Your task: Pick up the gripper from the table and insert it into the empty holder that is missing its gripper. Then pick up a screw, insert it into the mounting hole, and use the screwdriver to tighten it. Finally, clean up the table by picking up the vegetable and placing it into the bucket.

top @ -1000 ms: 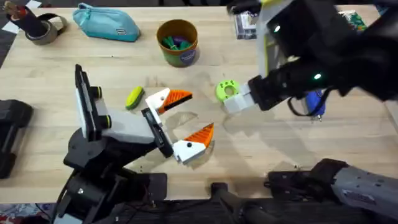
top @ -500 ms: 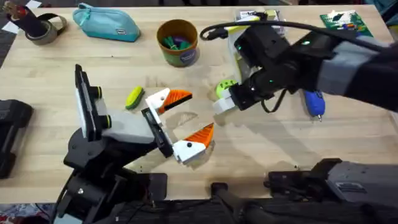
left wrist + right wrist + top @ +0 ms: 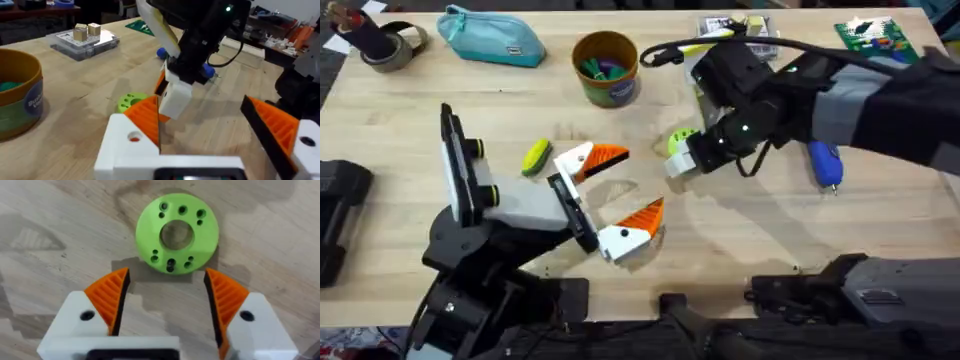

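Light wooden table [image 3: 880,225], planked, wide, carrying everything. Left gripper [image 3: 620,195] parked near the table's middle, orange-padded fingers spread wide, nothing between them. Right gripper [image 3: 167,307] reaching across from the right, hovering low over the table, pads parted wide and empty, just short of the disc. Mustard-yellow bucket [image 3: 605,68] standing upright toward the far edge, well apart from both arms. Blue screwdriver [image 3: 827,166] lying flat partly under the right arm. Yellow-green vegetable [image 3: 535,157] resting just beside the left gripper's far finger. Lime-green gripper disc [image 3: 177,232] lying flat on the wood, centre hole up, ringed by smaller holes, directly ahead of the right gripper's open gap.

Probably light, rigid plastic, smooth-faced and thin; likely to skate on the wood if nudged from one side only. Best taken across the outer rim, pads on opposite edges, squarely centred. Opening looks wide enough to straddle it. Lying flat, little edge height offered, so a low, level approach needed.
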`<state>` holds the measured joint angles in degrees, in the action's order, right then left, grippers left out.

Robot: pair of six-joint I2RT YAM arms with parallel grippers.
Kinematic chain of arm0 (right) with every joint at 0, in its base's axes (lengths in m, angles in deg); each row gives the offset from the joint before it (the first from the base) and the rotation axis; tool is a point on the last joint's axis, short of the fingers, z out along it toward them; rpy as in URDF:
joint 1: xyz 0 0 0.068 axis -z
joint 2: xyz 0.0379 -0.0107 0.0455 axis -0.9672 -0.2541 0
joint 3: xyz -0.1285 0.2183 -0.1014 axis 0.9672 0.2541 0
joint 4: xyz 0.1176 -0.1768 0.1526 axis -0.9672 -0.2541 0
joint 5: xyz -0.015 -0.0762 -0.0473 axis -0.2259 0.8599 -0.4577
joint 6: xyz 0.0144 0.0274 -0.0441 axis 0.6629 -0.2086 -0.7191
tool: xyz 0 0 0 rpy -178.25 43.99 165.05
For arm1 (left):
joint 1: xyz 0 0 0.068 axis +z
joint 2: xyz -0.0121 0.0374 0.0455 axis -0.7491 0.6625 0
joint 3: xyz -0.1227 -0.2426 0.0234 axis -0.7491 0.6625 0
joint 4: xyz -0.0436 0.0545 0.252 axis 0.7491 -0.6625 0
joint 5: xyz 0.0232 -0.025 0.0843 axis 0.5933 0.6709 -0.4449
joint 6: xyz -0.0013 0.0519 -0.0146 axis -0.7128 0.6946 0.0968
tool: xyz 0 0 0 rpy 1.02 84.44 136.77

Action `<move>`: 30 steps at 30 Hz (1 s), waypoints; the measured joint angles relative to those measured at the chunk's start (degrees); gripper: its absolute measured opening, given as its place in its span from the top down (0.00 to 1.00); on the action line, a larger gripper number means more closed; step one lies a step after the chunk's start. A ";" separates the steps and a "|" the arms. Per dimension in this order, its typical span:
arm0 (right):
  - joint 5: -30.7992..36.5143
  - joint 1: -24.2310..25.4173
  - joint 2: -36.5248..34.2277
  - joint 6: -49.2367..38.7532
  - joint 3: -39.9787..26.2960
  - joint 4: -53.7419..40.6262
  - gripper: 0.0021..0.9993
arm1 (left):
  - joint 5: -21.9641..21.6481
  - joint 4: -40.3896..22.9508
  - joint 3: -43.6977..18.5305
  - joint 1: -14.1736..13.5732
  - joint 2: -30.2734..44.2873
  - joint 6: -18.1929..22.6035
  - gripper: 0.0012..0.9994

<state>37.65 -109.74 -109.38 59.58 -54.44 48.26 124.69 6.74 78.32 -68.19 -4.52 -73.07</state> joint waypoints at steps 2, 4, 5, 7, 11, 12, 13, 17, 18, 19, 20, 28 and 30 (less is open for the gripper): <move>-0.02 0.00 -0.47 0.01 0.02 0.46 0.16 | 0.01 0.00 0.00 0.00 0.00 0.00 0.00; -0.04 0.00 -0.57 0.02 0.00 0.89 0.21 | 0.01 0.00 0.00 0.00 0.00 0.00 0.00; -0.06 0.00 -0.57 0.01 0.02 0.98 0.25 | 0.01 0.00 0.00 0.00 0.00 0.00 0.00; -0.20 0.00 -0.57 0.08 -0.01 1.09 0.32 | 0.01 0.00 0.00 0.00 0.00 0.00 0.00; -0.24 0.02 -0.57 0.05 0.01 1.17 0.40 | 0.01 0.00 0.00 0.00 0.00 0.00 0.00; -0.25 0.02 -0.57 0.02 0.00 1.17 0.41 | 0.01 0.00 0.00 0.00 0.00 0.00 0.00; -0.26 0.02 -0.57 0.01 0.02 1.17 0.42 | 0.01 0.00 0.00 0.00 0.00 0.00 0.00; -0.27 0.02 -0.57 0.01 0.01 1.22 0.46 | 0.01 0.00 0.00 0.00 0.00 0.02 0.00; -0.29 0.02 -0.57 0.03 -0.01 1.33 0.48 | 0.01 0.00 0.00 0.00 0.00 0.00 0.00; -0.32 0.02 -0.57 0.03 -0.01 1.48 0.48 | 0.01 0.00 0.00 0.00 0.00 0.00 0.00; -0.37 0.02 -0.57 0.03 -0.01 1.62 0.49 | 0.01 0.00 0.00 0.00 0.00 0.00 0.00; -0.42 0.02 -0.59 0.01 -0.01 2.06 0.51 | 0.01 0.00 0.00 0.00 0.00 0.00 0.00; -0.42 0.02 -0.57 0.01 0.02 2.24 0.51 | 0.01 0.00 0.00 0.00 0.00 0.00 0.00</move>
<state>37.24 -109.72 -109.96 59.59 -54.42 50.51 124.70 6.74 78.32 -68.19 -4.52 -73.07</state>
